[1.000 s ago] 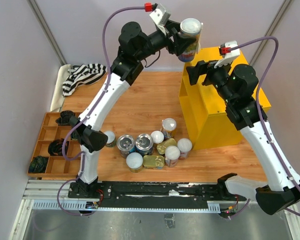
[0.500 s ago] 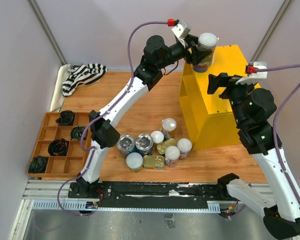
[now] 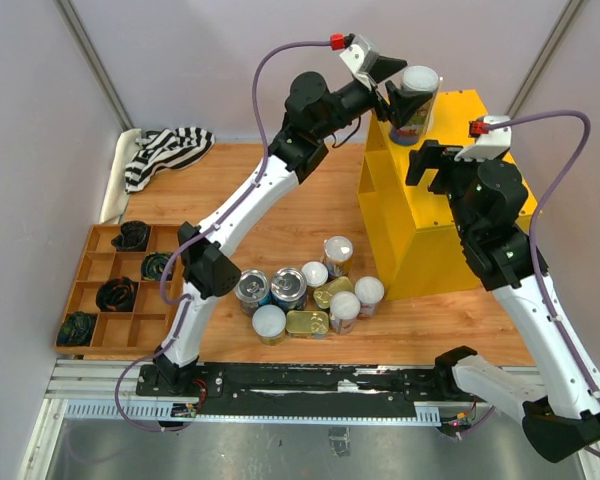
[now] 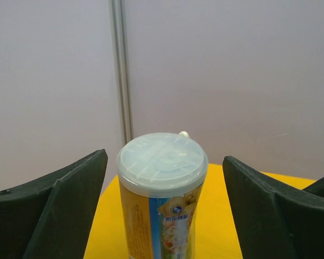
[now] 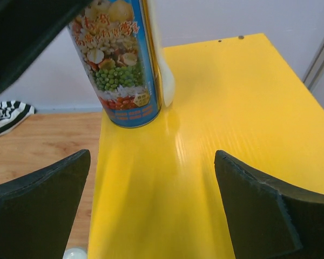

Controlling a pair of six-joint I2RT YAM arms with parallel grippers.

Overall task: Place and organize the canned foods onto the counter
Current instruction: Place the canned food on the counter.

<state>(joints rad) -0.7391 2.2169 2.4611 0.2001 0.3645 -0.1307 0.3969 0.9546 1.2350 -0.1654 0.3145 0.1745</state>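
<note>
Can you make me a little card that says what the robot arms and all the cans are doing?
Tall can: standing upright on top of the yellow counter, near its edge
Left gripper: open, one finger on each side of that can, not touching it
Right gripper: open, empty, above the counter top
Other cans: bunched together on the table beside the counter, not yet placed

White-lidded can [image 4: 162, 205] on counter [image 4: 213, 232] between parted claw fingers [image 4: 59, 210]
</note>
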